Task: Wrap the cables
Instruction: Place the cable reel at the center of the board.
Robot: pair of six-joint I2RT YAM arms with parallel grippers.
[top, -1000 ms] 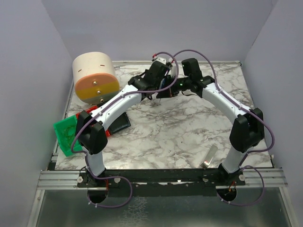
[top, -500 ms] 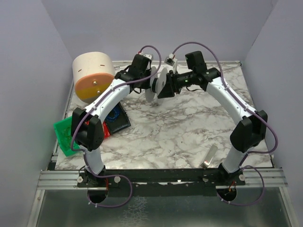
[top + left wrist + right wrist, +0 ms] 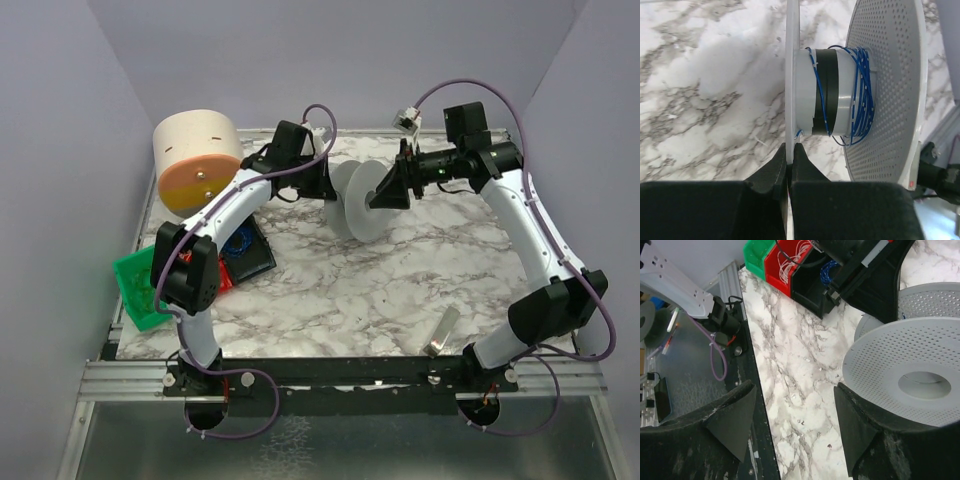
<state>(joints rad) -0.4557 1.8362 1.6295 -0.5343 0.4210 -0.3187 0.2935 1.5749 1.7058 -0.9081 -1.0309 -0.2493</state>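
A white spool [image 3: 362,202] with two perforated round flanges hangs over the back of the table. In the left wrist view a thin blue-looking cable [image 3: 863,90] is wound in several turns round the spool's hub [image 3: 840,107], beside a band of black tape. My left gripper [image 3: 791,146] is shut on the edge of the thin near flange [image 3: 792,60]. My right gripper [image 3: 795,390] stands open just right of the spool, with only table between its fingers. Its right finger [image 3: 860,425] lies next to the rim of the outer flange [image 3: 880,365].
A big beige drum with an orange face [image 3: 200,165] stands at the back left. Green [image 3: 140,285], red [image 3: 215,275] and black [image 3: 250,255] bins with small coils sit at the left edge. A small grey strip [image 3: 441,332] lies near the front right.
My right gripper has opened and drawn back to the right, away from the spool. The left arm has turned its gripper, and the spool now shows between the two grippers.
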